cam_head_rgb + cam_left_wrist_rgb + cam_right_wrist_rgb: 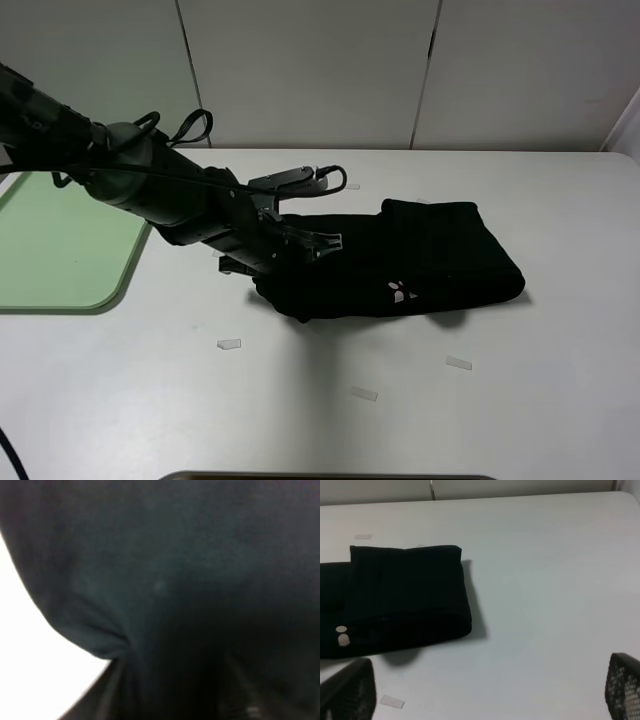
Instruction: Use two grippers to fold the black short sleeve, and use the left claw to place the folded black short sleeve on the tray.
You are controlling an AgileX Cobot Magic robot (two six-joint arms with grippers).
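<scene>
Since the large black cotton T-shirt (420,262) already lies as a long folded bundle on the white table (560,420), you're past folding and into the pick-and-place step.

Far left: pale mint-green rectangular plastic tray (60,250), low rim. The shirt isn't on it; tray and bundle sit well apart.

Small white tape scrap (229,344) on the table between them: ignore it.

Left gripper (315,225) is at the bundle's left end, arm stretched across from over the tray side. The left wrist view is filled with black cloth right against the lens, one bunched fold showing. The jaws are clamped on the cloth, holding that end up.

Bundle runs from that gripper out to the right, its left end raised off the table, pale lettering peeking out at the near edge.

Right gripper (485,695): jaws wide, nothing between them, hanging back off the bundle's right end, not touching.

My read of the next move:
- confirm the left jaws bite through all layers
- lift high enough that the free end clears the table
- carry it left and set it inside the tray rim

Risk: held by one end, the bundle may sag and unfold.
</scene>
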